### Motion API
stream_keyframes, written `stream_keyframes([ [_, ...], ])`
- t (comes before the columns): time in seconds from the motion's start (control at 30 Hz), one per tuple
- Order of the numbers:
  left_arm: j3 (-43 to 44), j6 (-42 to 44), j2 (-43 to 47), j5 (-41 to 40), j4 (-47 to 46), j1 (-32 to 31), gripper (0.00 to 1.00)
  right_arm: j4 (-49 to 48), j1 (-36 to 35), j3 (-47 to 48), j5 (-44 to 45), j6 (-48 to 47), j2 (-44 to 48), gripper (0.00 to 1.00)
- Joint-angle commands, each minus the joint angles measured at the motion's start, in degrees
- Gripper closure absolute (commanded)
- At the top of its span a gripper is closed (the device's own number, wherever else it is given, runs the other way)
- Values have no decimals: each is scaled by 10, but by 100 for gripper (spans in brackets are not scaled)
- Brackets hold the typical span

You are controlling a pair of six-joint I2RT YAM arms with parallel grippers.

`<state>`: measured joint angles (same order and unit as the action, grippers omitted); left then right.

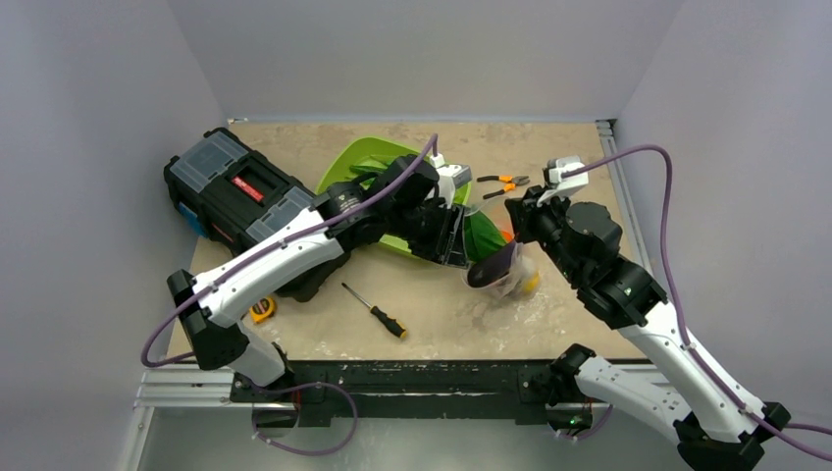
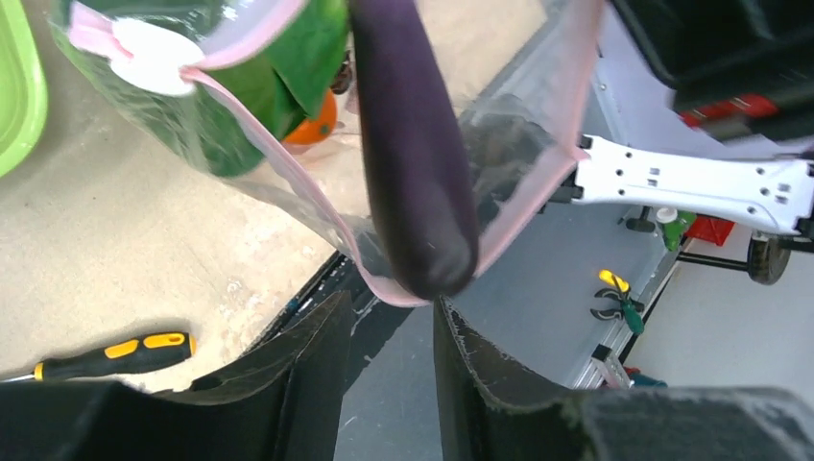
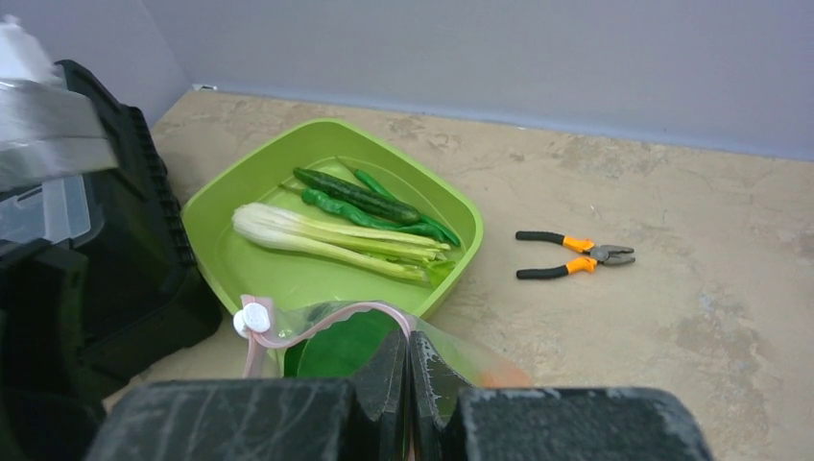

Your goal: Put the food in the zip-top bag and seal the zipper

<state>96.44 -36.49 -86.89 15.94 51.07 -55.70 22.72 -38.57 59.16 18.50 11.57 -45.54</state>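
Observation:
The clear zip-top bag (image 1: 512,280) hangs between the two grippers with its mouth open. A purple eggplant (image 2: 413,173) sticks out of the mouth, its blunt end just past my left fingertips. Green leafy food (image 2: 288,67) and an orange (image 2: 312,125) sit inside the bag. The pink zipper (image 2: 240,106) carries a white slider (image 2: 154,53). My left gripper (image 2: 392,305) is partly open and closing at the zipper edge. My right gripper (image 3: 408,336) is shut on the zipper edge (image 3: 336,312). Celery and green pods (image 3: 360,197) lie in the lime-green tray (image 3: 240,182).
A black toolbox (image 1: 235,186) stands at the left, against the tray (image 1: 353,162). A screwdriver (image 1: 378,312) and a yellow tape measure (image 1: 260,309) lie near the front. Orange-handled pliers (image 1: 502,183) lie behind the bag. Grey walls enclose the table.

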Motion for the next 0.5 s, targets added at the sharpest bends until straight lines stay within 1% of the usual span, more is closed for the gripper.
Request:
stream_keyframes([
  [0.0,-6,-26,-18,0,-29,12,65,-30,0,35,3,5,3,100],
  [0.37,-16,-32,-54,22,-27,12,64,-28,0,40,-2,0,4,100],
  [0.43,-8,-29,-61,31,-29,14,67,-28,0,41,-2,0,4,100],
  [0.47,-3,-26,-65,34,-27,14,72,-27,0,41,-1,0,4,100],
])
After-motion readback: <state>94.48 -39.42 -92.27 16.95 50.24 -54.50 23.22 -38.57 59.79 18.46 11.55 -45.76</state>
